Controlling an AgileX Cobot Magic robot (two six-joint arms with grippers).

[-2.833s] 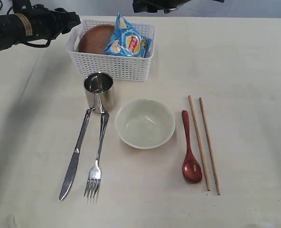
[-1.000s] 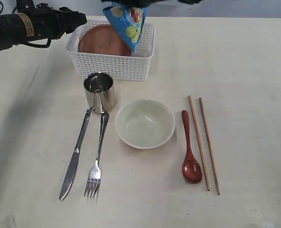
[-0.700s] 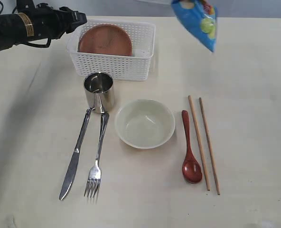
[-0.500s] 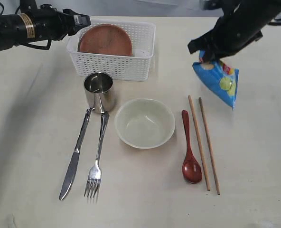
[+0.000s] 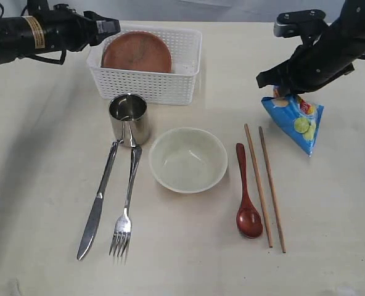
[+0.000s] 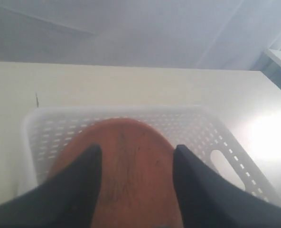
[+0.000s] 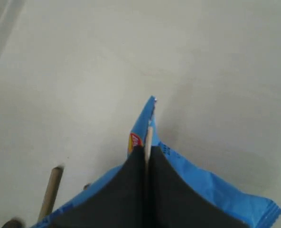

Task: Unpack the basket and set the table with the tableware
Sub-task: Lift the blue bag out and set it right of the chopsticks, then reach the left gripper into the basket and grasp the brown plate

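Exterior view: at upper right, the right gripper (image 5: 278,90) is pinched tight on the top edge of the blue chip bag (image 5: 296,121), just right of the chopsticks (image 5: 266,185). At upper left, the left gripper (image 5: 110,26) stands parted and empty over the left end of the basket (image 5: 147,90), where the plate (image 5: 136,52) lies.

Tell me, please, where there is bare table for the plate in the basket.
Bare: the wide stretch left of the knife, the strip below the bowl between fork and spoon, and right of the chopsticks below the chip bag. Crowded: cup to bowl.
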